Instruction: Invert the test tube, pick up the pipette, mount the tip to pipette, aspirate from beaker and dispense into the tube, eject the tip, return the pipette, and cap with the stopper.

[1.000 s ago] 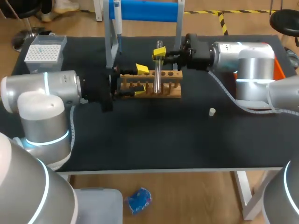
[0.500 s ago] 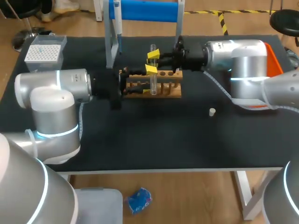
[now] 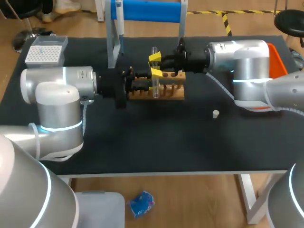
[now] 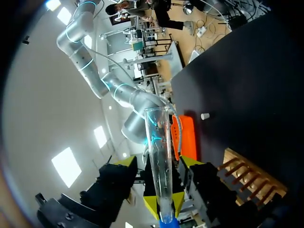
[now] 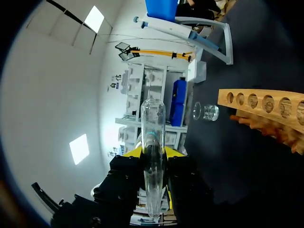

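Observation:
The clear test tube [image 3: 155,65] stands upright in the air just above the wooden rack [image 3: 166,93]. My right gripper [image 3: 156,57] is shut on its upper part; in the right wrist view the tube [image 5: 153,123] sits pinched between the yellow tips of that gripper [image 5: 153,154]. My left gripper [image 3: 155,73] is at the tube's lower part. In the left wrist view the tube [image 4: 159,142] runs between its fingers [image 4: 157,161], which stand a little off the glass on both sides. The white stopper [image 3: 215,114] lies on the black table at the right.
A tip box [image 3: 45,50] sits at the back left. The blue pipette stand [image 3: 147,10] with the pipette [image 3: 120,26] rises behind the rack. A small beaker [image 5: 205,112] stands past the rack's end. An orange object [image 3: 281,66] lies behind my right arm.
My right gripper carried the tube slightly left. My left arm slid right until its fingers straddled the tube, and they have narrowed around it.

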Available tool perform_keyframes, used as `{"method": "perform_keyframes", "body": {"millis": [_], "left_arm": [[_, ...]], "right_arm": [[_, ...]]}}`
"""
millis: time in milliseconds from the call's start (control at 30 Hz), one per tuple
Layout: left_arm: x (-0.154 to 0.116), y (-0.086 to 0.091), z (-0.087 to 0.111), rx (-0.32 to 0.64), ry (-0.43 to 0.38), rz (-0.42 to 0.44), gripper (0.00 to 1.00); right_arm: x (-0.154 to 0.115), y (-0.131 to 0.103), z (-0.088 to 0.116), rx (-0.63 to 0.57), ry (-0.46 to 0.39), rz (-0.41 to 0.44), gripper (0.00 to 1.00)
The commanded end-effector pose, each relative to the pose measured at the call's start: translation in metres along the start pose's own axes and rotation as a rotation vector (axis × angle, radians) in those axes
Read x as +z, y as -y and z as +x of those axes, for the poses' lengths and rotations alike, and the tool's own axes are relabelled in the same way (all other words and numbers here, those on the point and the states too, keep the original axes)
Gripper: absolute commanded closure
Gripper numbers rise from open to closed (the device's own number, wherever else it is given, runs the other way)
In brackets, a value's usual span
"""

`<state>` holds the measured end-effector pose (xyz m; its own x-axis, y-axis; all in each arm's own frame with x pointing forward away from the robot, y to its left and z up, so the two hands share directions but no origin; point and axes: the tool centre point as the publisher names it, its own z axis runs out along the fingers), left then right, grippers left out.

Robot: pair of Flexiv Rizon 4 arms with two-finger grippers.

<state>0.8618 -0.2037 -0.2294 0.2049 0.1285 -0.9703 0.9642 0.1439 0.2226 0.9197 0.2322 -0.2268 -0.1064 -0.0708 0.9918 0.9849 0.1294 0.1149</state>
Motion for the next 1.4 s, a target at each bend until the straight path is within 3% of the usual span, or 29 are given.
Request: {"method": "perform_keyframes", "body": {"millis": [33,533,700,733,767,1000,1033,1100,1233,1400], "left_arm": [[0.0,-0.003,0.0,-0.004,-0.01,0.012,0.52],[0.005,0.0,0.005,-0.026,-0.015,0.041,0.56],[0.004,-0.001,0.006,-0.034,-0.012,0.04,0.71],[0.004,-0.001,0.006,-0.036,-0.011,0.04,0.78],[0.004,-0.002,0.006,-0.04,-0.009,0.04,1.0],[0.004,0.0,0.007,-0.057,-0.002,0.05,1.0],[0.004,0.0,0.006,-0.061,0.003,0.048,1.0],[-0.002,-0.002,0.001,-0.108,0.043,0.034,1.0],[-0.012,-0.007,-0.01,-0.116,0.036,0.018,1.0],[-0.028,-0.019,-0.028,-0.185,0.04,-0.044,1.0]], "right_arm": [[0.0,-0.002,-0.002,0.001,-0.001,0.006,1.0],[0.0,-0.002,-0.004,0.01,0.002,0.009,1.0],[0.001,-0.002,-0.004,0.008,0.005,0.014,1.0],[0.001,-0.002,-0.004,0.008,0.007,0.017,1.0],[0.001,-0.002,-0.004,0.007,0.011,0.02,1.0],[0.001,-0.002,-0.003,0.001,0.007,0.009,0.98],[-0.001,-0.003,-0.001,-0.003,-0.004,-0.002,0.0],[-0.006,-0.004,0.003,-0.025,-0.008,-0.024,0.0],[-0.021,-0.003,0.01,-0.082,0.023,-0.047,0.0],[-0.043,0.001,0.021,-0.28,0.122,-0.053,0.0]]}}
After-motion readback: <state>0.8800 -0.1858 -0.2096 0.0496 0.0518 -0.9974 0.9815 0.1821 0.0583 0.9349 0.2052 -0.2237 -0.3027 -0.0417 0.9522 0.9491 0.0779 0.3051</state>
